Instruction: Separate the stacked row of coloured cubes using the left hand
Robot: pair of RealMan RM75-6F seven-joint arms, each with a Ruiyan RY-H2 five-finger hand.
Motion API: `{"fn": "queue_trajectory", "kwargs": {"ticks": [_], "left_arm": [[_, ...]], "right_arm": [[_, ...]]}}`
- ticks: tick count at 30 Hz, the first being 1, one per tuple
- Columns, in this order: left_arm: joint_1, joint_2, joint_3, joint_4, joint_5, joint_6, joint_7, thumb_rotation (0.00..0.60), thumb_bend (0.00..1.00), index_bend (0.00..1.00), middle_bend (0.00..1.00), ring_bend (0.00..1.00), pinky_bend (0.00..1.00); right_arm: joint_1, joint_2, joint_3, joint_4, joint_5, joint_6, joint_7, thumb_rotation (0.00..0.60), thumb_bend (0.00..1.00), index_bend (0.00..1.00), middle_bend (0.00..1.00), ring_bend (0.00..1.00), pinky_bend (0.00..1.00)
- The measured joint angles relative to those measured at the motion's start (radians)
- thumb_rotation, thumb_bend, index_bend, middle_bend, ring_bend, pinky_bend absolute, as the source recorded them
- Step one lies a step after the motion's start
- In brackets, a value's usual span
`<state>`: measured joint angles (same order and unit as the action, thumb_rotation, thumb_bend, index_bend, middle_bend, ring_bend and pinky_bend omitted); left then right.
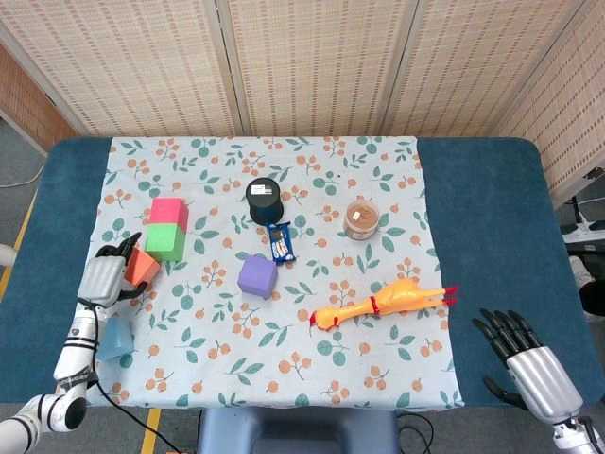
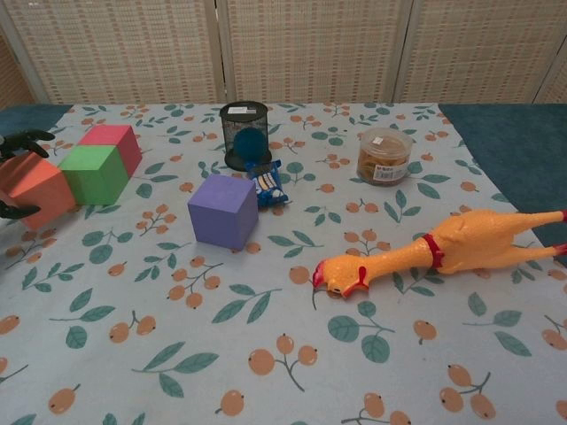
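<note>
Orange cube [image 1: 142, 266] clamped in left hand [image 1: 102, 276], just beside green cube [image 1: 165, 242] at row's near end. Step: separating cube 1. Next, likely: draw orange clear, release.

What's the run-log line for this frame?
left hand: grips orange foam cube | green foam cube: touching pink foam cube | right hand: open, idle | step: separating
</note>
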<state>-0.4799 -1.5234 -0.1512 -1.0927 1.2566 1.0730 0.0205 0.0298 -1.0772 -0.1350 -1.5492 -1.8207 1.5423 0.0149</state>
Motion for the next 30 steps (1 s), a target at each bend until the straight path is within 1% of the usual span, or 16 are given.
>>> {"fn": "queue_trajectory", "kwargs": {"ticks": [3, 5, 8, 9, 10, 11, 12, 13, 16, 20, 25, 28, 30], "left_arm": [[0.025, 0.056, 0.020, -0.057, 0.007, 0.008, 0.004, 0.600, 0.33, 0.00, 0.15, 0.47, 0.21], [0.046, 0.091, 0.039, -0.092, 0.004, 0.004, 0.009, 0.600, 0.33, 0.00, 0.15, 0.45, 0.19], [0.067, 0.112, 0.057, -0.106, -0.003, -0.009, 0.012, 0.600, 0.33, 0.00, 0.16, 0.42, 0.15], [0.070, 0.112, 0.058, -0.103, -0.001, -0.005, 0.012, 0.600, 0.32, 0.00, 0.16, 0.38, 0.14], [0.076, 0.112, 0.061, -0.100, 0.003, 0.007, 0.010, 0.600, 0.32, 0.00, 0.15, 0.28, 0.13], [0.082, 0.114, 0.063, -0.100, 0.008, 0.018, 0.004, 0.600, 0.32, 0.00, 0.13, 0.22, 0.12], [0.086, 0.117, 0.066, -0.102, 0.014, 0.027, -0.006, 0.600, 0.33, 0.00, 0.11, 0.13, 0.10], [0.089, 0.123, 0.069, -0.106, 0.022, 0.033, -0.024, 0.600, 0.33, 0.00, 0.09, 0.08, 0.09], [0.094, 0.144, 0.079, -0.125, 0.055, 0.033, -0.084, 0.600, 0.33, 0.00, 0.04, 0.01, 0.08], [0.094, 0.172, 0.087, -0.157, 0.092, 0.029, -0.140, 0.600, 0.32, 0.00, 0.02, 0.00, 0.08], [0.091, 0.180, 0.084, -0.170, 0.110, 0.040, -0.155, 0.600, 0.30, 0.00, 0.03, 0.01, 0.04], [0.090, 0.166, 0.073, -0.159, 0.128, 0.081, -0.171, 0.600, 0.33, 0.00, 0.06, 0.10, 0.03], [0.086, 0.154, 0.065, -0.146, 0.141, 0.104, -0.195, 0.600, 0.35, 0.00, 0.10, 0.13, 0.03]], "right_arm": [[0.000, -0.001, -0.002, 0.000, -0.002, -0.003, -0.004, 0.600, 0.19, 0.00, 0.00, 0.00, 0.00], [0.000, -0.002, -0.003, -0.001, -0.004, -0.004, -0.006, 0.600, 0.19, 0.00, 0.00, 0.00, 0.00], [-0.001, -0.002, -0.004, -0.002, -0.005, -0.003, -0.007, 0.600, 0.19, 0.00, 0.00, 0.00, 0.00], [-0.002, -0.003, -0.004, -0.002, -0.004, -0.002, -0.008, 0.600, 0.19, 0.00, 0.00, 0.00, 0.00], [-0.003, -0.003, -0.004, -0.002, -0.003, -0.001, -0.009, 0.600, 0.19, 0.00, 0.00, 0.00, 0.00], [-0.003, -0.004, -0.003, -0.002, -0.002, -0.001, -0.011, 0.600, 0.19, 0.00, 0.00, 0.00, 0.00], [-0.004, -0.005, -0.002, -0.002, -0.001, -0.001, -0.014, 0.600, 0.19, 0.00, 0.00, 0.00, 0.00], [-0.004, -0.007, -0.002, -0.002, -0.001, -0.002, -0.017, 0.600, 0.19, 0.00, 0.00, 0.00, 0.00], [-0.002, -0.010, -0.002, -0.001, 0.001, -0.011, -0.029, 0.600, 0.19, 0.00, 0.00, 0.00, 0.00], [-0.001, -0.012, -0.001, -0.004, 0.006, -0.017, -0.038, 0.600, 0.19, 0.00, 0.00, 0.00, 0.00], [-0.002, -0.009, -0.002, -0.004, 0.004, -0.013, -0.029, 0.600, 0.19, 0.00, 0.00, 0.00, 0.00], [-0.001, -0.008, -0.002, -0.004, 0.005, -0.015, -0.025, 0.600, 0.19, 0.00, 0.00, 0.00, 0.00], [0.001, -0.008, -0.002, -0.003, 0.005, -0.019, -0.024, 0.600, 0.19, 0.00, 0.00, 0.00, 0.00]]}}
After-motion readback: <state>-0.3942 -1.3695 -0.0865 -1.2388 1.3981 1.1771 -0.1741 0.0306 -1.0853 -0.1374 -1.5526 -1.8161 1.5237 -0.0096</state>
